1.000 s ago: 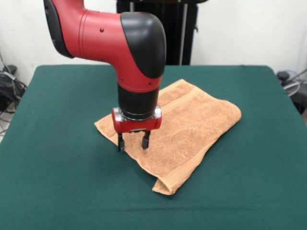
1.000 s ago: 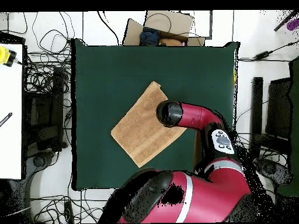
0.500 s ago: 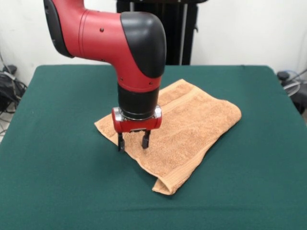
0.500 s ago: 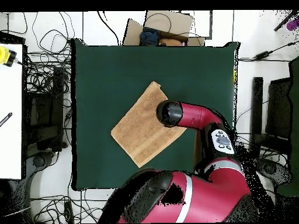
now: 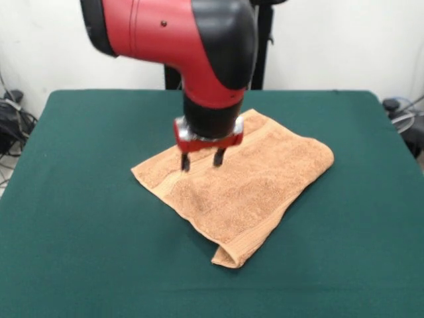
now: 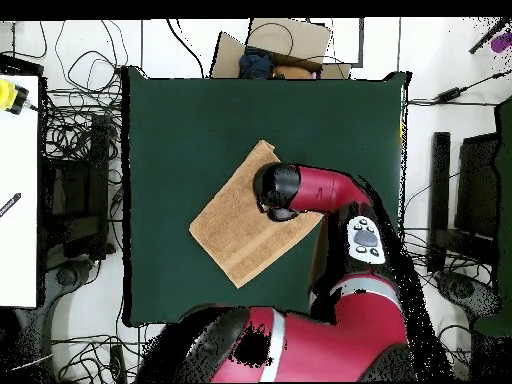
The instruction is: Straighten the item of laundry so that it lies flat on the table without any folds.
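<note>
The orange-tan towel [image 5: 258, 179] lies on the green table [image 5: 79, 232], doubled over on itself, with a folded double edge at its near corner. It lies at a slant near the table's middle in the overhead view [image 6: 232, 228]. My gripper [image 5: 199, 161] hangs a little above the towel's far left part, open and empty, fingers pointing down. In the overhead view the arm's wrist [image 6: 278, 190] covers the gripper and the towel's right part. No white tag shows.
Bare green table [image 6: 170, 120] surrounds the towel on all sides. Off the table lie tangled cables [image 6: 75, 130], a cardboard box [image 6: 280, 45] beyond the far edge, and a white surface [image 6: 15, 180] at the left.
My gripper has risen and moved from the towel's near left edge to above its far left part. It stays open. The towel has not moved.
</note>
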{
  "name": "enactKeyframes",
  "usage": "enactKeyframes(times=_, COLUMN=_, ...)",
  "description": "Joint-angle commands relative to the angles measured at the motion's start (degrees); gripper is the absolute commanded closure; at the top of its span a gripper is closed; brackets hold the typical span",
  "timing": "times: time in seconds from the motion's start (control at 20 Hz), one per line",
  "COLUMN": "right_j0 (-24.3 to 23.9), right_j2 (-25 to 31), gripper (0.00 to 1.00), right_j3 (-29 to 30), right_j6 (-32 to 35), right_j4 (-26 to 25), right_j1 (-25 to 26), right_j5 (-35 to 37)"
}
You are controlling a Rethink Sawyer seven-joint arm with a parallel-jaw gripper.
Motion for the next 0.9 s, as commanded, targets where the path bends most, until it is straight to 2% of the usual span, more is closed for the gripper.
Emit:
enactKeyframes(times=0.05, right_j0=3.75, right_j2=-1.88, gripper=0.00, right_j3=-7.63, right_j6=13.73, right_j4=3.55, right_j1=-3.18, right_j5=17.75)
enactKeyframes(times=0.2, right_j0=5.81, right_j2=-2.83, gripper=0.00, right_j3=-11.86, right_j6=15.15, right_j4=2.69, right_j1=-3.55, right_j5=23.16)
enactKeyframes(times=0.4, right_j0=5.58, right_j2=-1.92, gripper=0.00, right_j3=-13.23, right_j6=15.94, right_j4=2.59, right_j1=-2.58, right_j5=24.32)
enactKeyframes(times=0.5, right_j0=5.09, right_j2=-1.26, gripper=0.00, right_j3=-11.49, right_j6=15.43, right_j4=2.04, right_j1=-1.19, right_j5=19.67)
enactKeyframes(times=0.7, right_j0=2.44, right_j2=0.82, gripper=0.00, right_j3=-6.39, right_j6=12.76, right_j4=-0.19, right_j1=4.91, right_j5=4.19)
enactKeyframes(times=0.9, right_j0=1.13, right_j2=1.21, gripper=0.00, right_j3=-1.23, right_j6=11.52, right_j4=-2.00, right_j1=6.44, right_j5=-7.38)
